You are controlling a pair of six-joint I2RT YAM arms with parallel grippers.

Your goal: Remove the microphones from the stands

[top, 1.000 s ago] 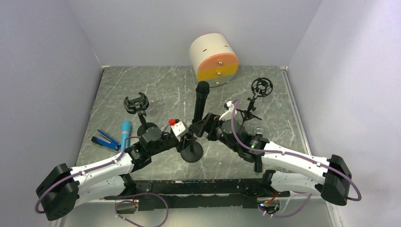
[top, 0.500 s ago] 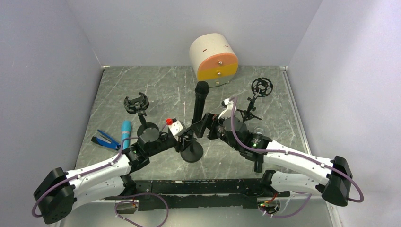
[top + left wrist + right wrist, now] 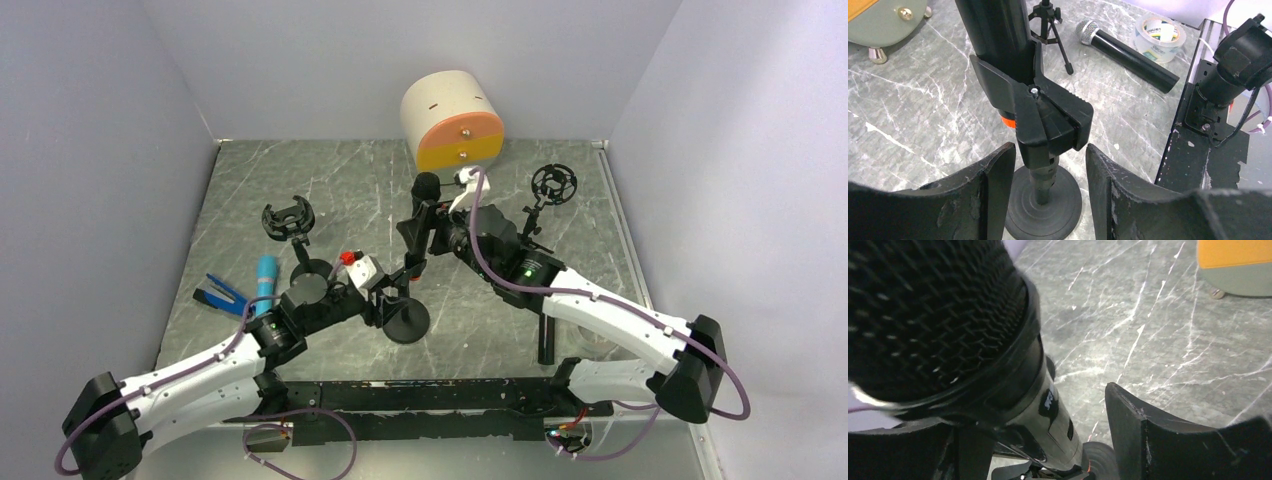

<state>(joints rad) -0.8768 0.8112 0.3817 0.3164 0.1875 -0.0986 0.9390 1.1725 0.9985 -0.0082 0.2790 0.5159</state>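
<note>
The black microphone (image 3: 426, 186) stands upright in the clip of its round-based stand (image 3: 405, 322) at mid-worktop (image 3: 330, 190). The right pincer (image 3: 428, 228) is open around its barrel, and the left pincer (image 3: 1050, 150) is open astride the clip. Rigid, smooth and probably top-heavy, it is best gripped below the mesh head. Two microphones are certain, with a silver-headed microphone (image 3: 1128, 52) lying flat. There are three stands.

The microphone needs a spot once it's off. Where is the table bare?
Bare marble lies at the back left, between the drawer box, the side wall and the empty clip stand, and at the front, just right of the microphone stand. It is crowded around that stand and by the stapler.
</note>
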